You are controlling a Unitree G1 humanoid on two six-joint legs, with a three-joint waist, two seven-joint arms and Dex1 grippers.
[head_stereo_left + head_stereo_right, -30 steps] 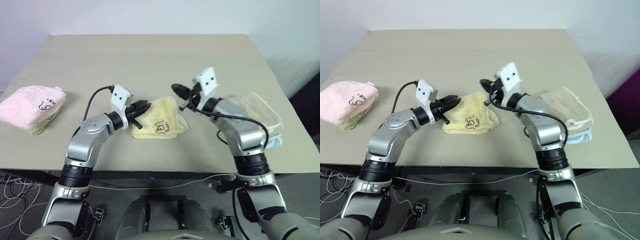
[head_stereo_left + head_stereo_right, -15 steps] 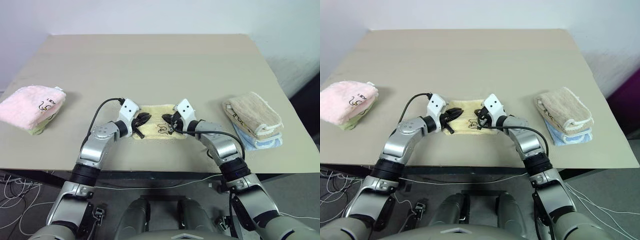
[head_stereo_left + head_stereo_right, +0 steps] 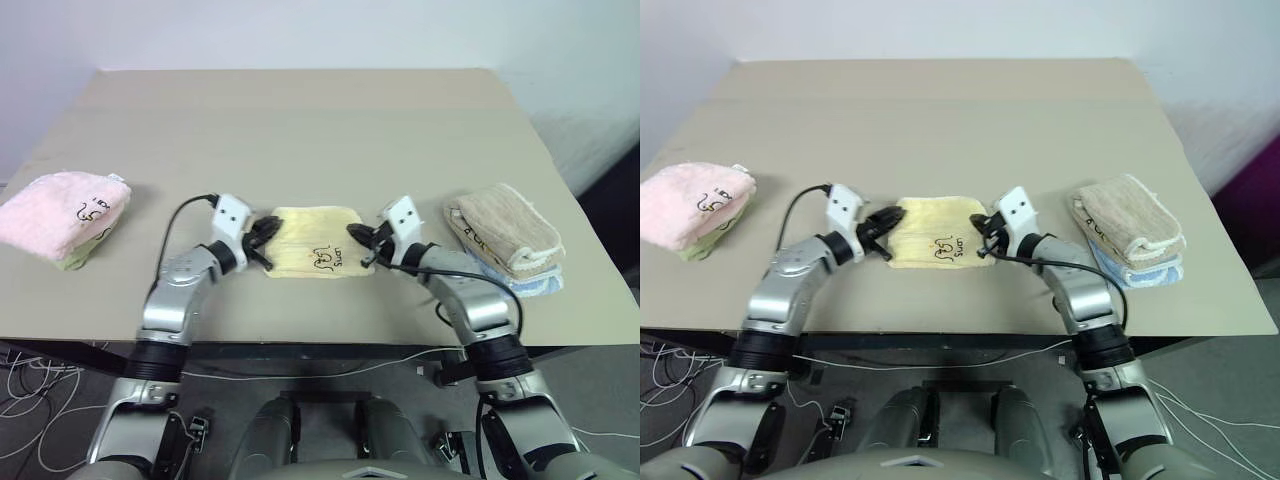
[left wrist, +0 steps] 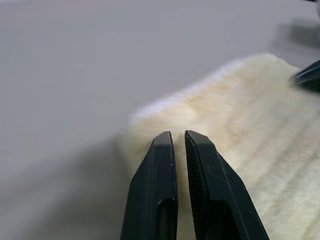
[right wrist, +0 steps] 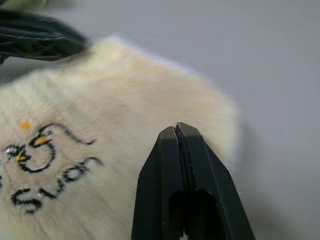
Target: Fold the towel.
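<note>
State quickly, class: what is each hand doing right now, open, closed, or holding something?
Left hand: closed, fingers almost together over the towel's edge, holding nothing.
Right hand: closed, fingers together, holding nothing.

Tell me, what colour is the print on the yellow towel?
Black, with small orange touches, on the towel; the right wrist view shows it best.

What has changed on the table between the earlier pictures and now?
The yellow towel, earlier rumpled, now lies flat and folded on the table. The left pincer and the right pincer came down and drew apart to the towel's two ends. The pink towel and the beige towel stayed in place.
</note>
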